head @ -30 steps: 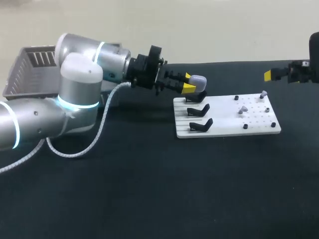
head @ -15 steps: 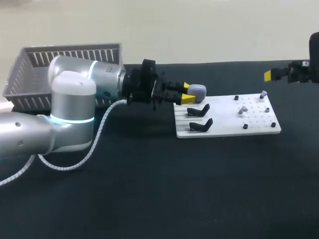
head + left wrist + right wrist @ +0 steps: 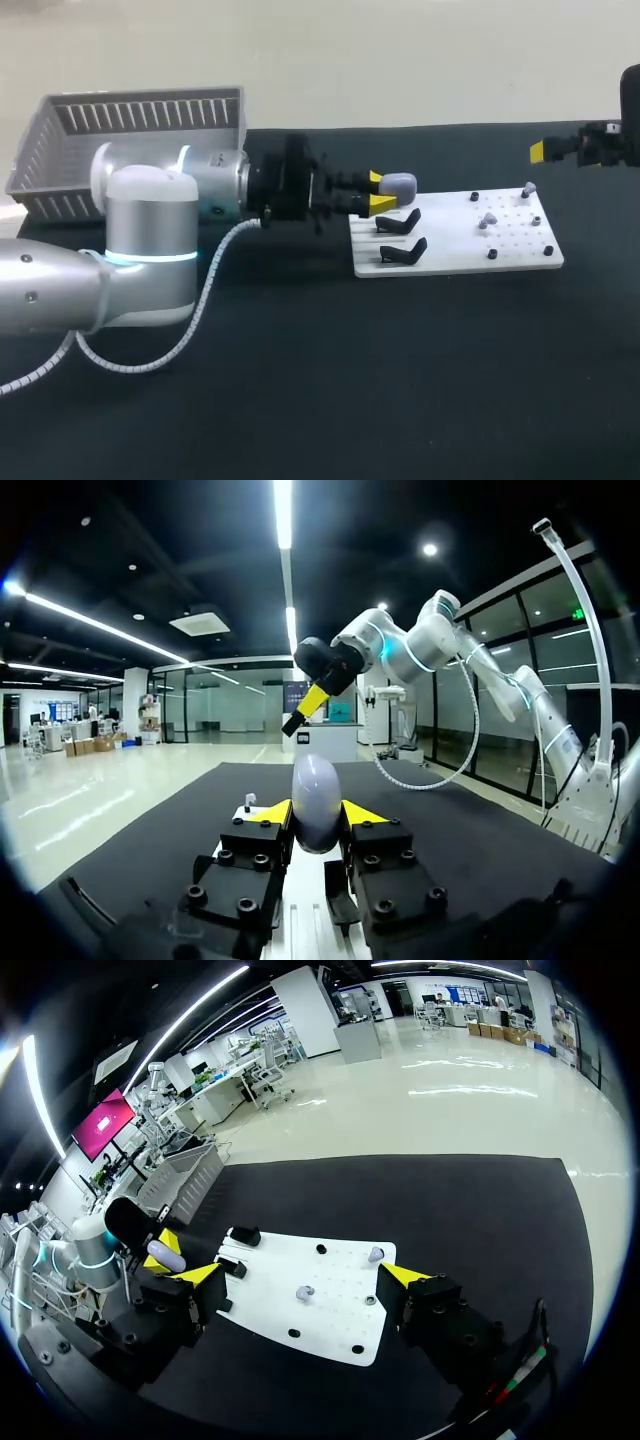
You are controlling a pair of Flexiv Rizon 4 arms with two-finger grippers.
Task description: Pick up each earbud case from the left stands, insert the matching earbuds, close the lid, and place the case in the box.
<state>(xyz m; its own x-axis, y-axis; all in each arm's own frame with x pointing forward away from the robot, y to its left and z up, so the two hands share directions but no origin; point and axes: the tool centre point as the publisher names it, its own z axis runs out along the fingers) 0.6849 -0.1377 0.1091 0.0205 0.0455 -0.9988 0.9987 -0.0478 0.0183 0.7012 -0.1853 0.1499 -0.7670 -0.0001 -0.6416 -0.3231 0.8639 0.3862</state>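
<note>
My left end effector (image 3: 318, 815) is pinching the lavender earbud case (image 3: 317, 788), one yellow tip pressed on each side. The case sits at the far left corner of the white board (image 3: 520, 258), just beyond the two empty black stands (image 3: 399, 222).

My main worry is the grip. The case is smooth and rounded, and the tips hold it only low on its flanks, so I judge it could twist or squirt out on a quick move and drop onto the desk (image 3: 300, 380). I also cannot tell whether it is clear of its own stand. If it is not, pulling sideways could snag it and drag the board, shifting the earbuds (image 3: 487, 219) on their pegs.

The left wrist view confirms contact on both sides, which the head view does not. The head view places the case against the stands and shows the box (image 3: 130, 125) far left behind my arm. The head and right wrist views show my right end effector (image 3: 300, 1276) spread wide and holding nothing, off the board's right end.
</note>
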